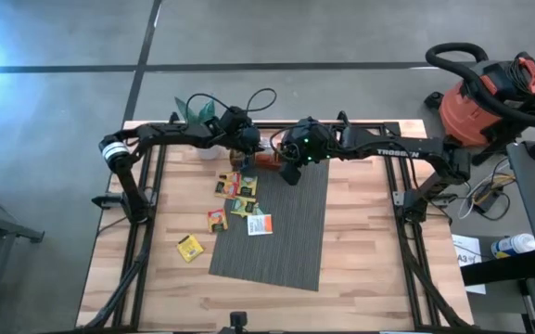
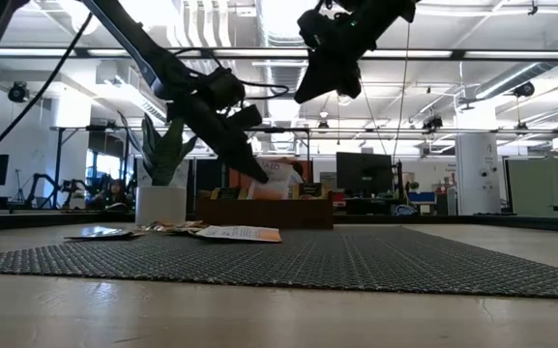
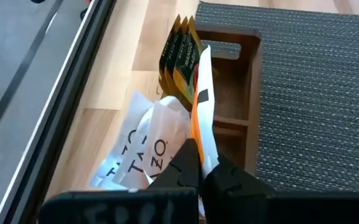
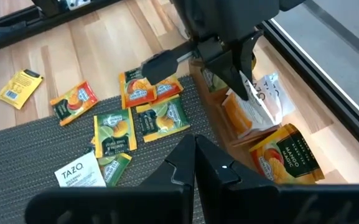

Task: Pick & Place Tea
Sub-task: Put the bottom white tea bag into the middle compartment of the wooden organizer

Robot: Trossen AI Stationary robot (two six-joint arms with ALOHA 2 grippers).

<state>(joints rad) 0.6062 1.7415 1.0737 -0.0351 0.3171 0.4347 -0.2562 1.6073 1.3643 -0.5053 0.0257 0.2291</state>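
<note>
My left gripper (image 3: 201, 167) is shut on a white and orange tea sachet (image 3: 201, 106) over the middle compartment of the brown wooden tray (image 3: 249, 68) at the mat's far edge. Dark yellow sachets (image 3: 180, 53) stand in an end compartment, and white sachets (image 3: 143, 144) lie beside it. In the right wrist view the left gripper (image 4: 241, 84) reaches down into the tray. My right gripper (image 4: 195, 154) is shut and empty. It hangs well above the mat (image 1: 276, 241) beside the tray (image 2: 319, 82). Loose sachets (image 4: 135, 121) lie flat on the mat and table, and one yellow sachet (image 1: 190, 247) lies apart. My left gripper pinches the white and orange sachet by one end (image 3: 204, 149) between its two fingers. It comes slanting down from the table's left. The sachet stands on edge and reaches forward over the tray compartment; I cannot tell whether its far end touches the tray.
A white pot with a green plant (image 2: 160, 203) stands beside the tray's left end. A red shop vacuum (image 1: 490, 93) stands off the table's far right corner. The near half of the grey mat and the wood on its right hold nothing.
</note>
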